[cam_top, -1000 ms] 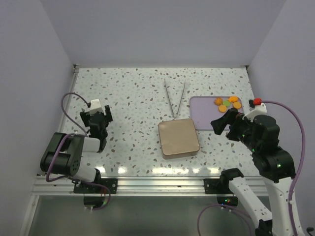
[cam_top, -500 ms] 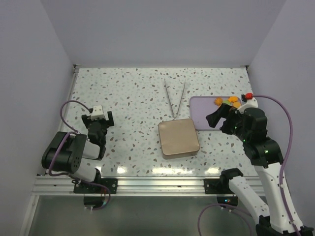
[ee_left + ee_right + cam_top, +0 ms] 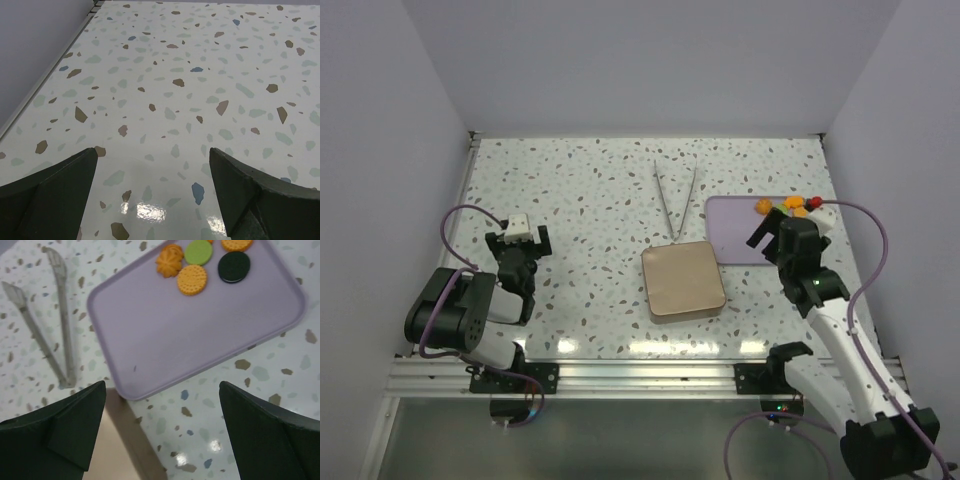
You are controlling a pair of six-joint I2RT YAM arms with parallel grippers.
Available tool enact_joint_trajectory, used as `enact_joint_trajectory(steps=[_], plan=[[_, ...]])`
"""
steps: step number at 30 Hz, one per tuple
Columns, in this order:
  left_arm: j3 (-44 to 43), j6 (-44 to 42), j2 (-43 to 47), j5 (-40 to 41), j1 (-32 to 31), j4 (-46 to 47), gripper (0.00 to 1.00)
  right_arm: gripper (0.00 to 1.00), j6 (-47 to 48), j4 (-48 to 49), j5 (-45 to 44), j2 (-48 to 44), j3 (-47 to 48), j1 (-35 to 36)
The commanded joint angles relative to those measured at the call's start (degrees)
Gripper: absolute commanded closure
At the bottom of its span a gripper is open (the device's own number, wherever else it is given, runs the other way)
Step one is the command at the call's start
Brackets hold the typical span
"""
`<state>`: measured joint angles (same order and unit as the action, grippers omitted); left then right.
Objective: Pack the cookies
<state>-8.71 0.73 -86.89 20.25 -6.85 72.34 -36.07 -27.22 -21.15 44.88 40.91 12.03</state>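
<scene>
The cookies (image 3: 192,279) lie in a cluster at the far end of a lilac tray (image 3: 200,330): orange rounds, a green one and a dark one. From above, the cookies (image 3: 790,207) are at the tray's (image 3: 732,228) far right corner. My right gripper (image 3: 772,235) hovers over the tray's near edge, open, with nothing between its fingers (image 3: 162,390). At the table's left side my left gripper (image 3: 518,238) is open over bare speckled tabletop (image 3: 152,152).
A tan square box (image 3: 683,280) sits closed in the middle, its corner (image 3: 115,455) next to the tray. Metal tongs (image 3: 675,200) lie beyond the box, seen as tongs (image 3: 60,315) left of the tray. Walls enclose the table on three sides.
The right arm has swung in and lowered towards the tray's near edge. The left gripper drew back slightly towards its base, then held still. Both stay open.
</scene>
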Motion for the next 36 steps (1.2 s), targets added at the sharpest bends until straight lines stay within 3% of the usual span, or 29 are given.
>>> enact_joint_trajectory(steps=[1,4,5,7,9,13,15,17,19,22,23,25,26,29,36], plan=[[0.2,-1.2,0.1,0.1,0.4,8.1,0.00,0.01,10.7,11.6,-15.4,4.0,-3.5,0.1],[0.2,-1.2,0.1,0.1,0.4,8.1,0.00,0.01,18.2,22.4,-15.1,5.4,-11.6,0.1],[0.2,-1.2,0.1,0.1,0.4,8.1,0.00,0.01,19.6,32.5,-13.8,4.8,-14.8,0.1],[0.1,-1.2,0.1,0.1,0.4,7.8,0.00,0.01,25.7,43.5,-9.6,3.2,-24.3,0.1],[0.1,-1.1,0.1,0.1,0.4,8.1,0.00,0.01,25.0,54.0,-8.0,4.6,-29.8,0.1],[0.2,-1.2,0.1,0.1,0.4,8.2,0.00,0.01,26.7,69.9,-7.2,12.9,-33.8,0.1],[0.2,-1.2,0.1,0.1,0.4,8.2,0.00,0.01,29.3,82.7,-5.0,18.6,-34.6,0.1],[0.2,-1.1,0.1,0.1,0.4,8.2,0.00,0.01,31.1,88.3,-2.9,26.7,-31.5,-0.3],[0.2,-1.1,0.1,0.1,0.4,8.1,0.00,0.01,34.5,87.9,1.1,30.6,-28.9,-0.5],[0.2,-1.2,0.1,0.1,0.4,8.1,0.00,0.01,35.7,101.8,3.4,43.6,-29.7,-1.6],[0.2,-1.1,0.1,0.1,0.4,7.9,0.00,0.01,35.7,102.1,2.3,44.1,-28.6,-1.6],[0.1,-1.2,0.1,0.1,0.4,8.1,0.00,0.01,35.3,92.2,1.7,41.8,-25.8,-1.7],[0.2,-1.2,0.1,0.1,0.4,8.1,0.00,0.01,35.7,95.3,2.3,44.2,-25.1,-1.6],[0.1,-1.1,0.1,0.1,0.4,7.9,0.00,0.01,37.4,85.3,7.4,42.8,-21.8,-1.7],[0.2,-1.1,0.1,0.1,0.4,8.0,0.00,0.01,37.2,84.7,8.6,42.9,-21.0,-2.6]])
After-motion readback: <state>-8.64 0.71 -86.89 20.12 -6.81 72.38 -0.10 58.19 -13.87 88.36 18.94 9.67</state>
